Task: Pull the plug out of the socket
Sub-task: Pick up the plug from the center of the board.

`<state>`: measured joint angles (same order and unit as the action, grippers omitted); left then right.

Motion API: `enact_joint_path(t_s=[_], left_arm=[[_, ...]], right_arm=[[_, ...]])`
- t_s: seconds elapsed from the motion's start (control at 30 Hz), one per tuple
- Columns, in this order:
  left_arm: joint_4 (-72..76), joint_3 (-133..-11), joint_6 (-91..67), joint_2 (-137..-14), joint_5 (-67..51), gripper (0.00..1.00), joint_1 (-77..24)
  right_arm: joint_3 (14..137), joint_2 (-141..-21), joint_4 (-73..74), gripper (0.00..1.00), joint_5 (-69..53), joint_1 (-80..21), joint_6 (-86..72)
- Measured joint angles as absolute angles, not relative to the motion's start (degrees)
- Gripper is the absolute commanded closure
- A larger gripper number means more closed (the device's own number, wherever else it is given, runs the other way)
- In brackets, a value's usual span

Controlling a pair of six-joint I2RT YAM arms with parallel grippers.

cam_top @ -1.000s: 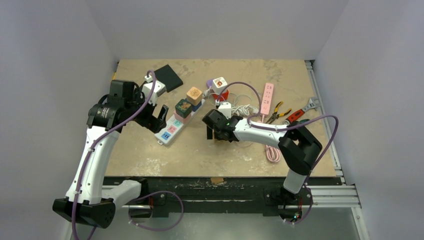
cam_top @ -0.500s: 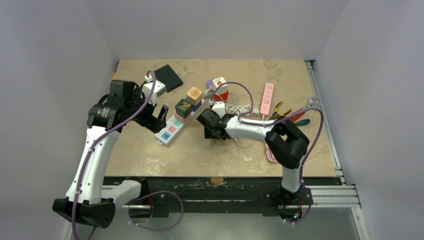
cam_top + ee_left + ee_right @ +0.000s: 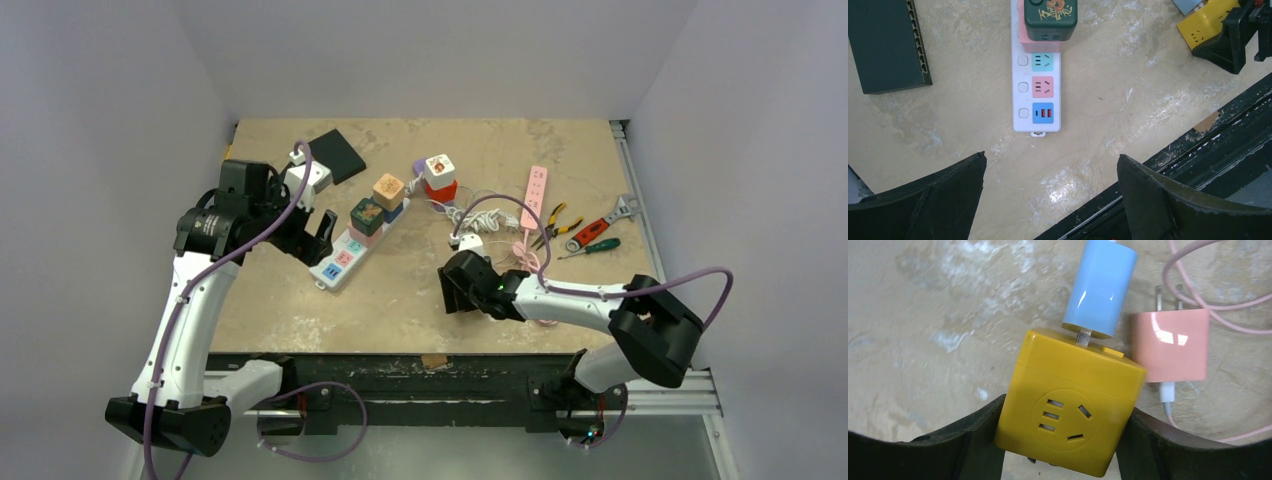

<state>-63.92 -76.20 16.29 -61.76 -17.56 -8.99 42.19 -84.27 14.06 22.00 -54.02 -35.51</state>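
A yellow cube socket (image 3: 1073,405) sits between the fingers of my right gripper (image 3: 1066,409), which is shut on its two sides. A light blue plug (image 3: 1100,287) sticks out of the cube's far face, with a bit of its metal prong showing. In the top view the right gripper (image 3: 455,290) is low over the table near the front edge, and the cube is hidden under it. My left gripper (image 3: 1051,157) hangs open and empty just short of the near end of a white power strip (image 3: 1036,90).
A loose pink plug (image 3: 1170,345) with its pink cable lies right beside the yellow cube. The strip carries a dark green cube (image 3: 1050,17). A black box (image 3: 335,152), a pink strip (image 3: 536,196), pliers (image 3: 552,222) and a screwdriver (image 3: 590,245) lie further back.
My right arm has swung from the table's middle back toward the near edge, and its jaws have narrowed onto the yellow cube. The left arm has not moved.
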Motion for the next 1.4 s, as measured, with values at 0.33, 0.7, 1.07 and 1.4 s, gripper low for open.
enact_joint_path(t_s=[0.33,0.7,1.07,1.4], left_arm=[[-63.90,-75.99,16.29,-61.78,-17.58,0.00,-8.99],[-63.83,-75.07,16.73,-61.78,-17.69,0.00,-8.99],[-62.04,-73.25,19.35,-61.80,-23.24,0.00,-8.99],[-52.82,-65.25,37.43,-51.33,-39.66,0.00,-9.58]], right_arm=[[39.40,-81.38,9.52,0.19,11.86,-54.13,-23.73],[39.88,-82.43,7.97,0.29,16.58,-54.17,-24.40],[38.63,-78.11,6.63,0.98,15.84,-54.15,-25.98],[47.99,-68.29,10.87,1.00,-6.92,-47.48,-19.97]])
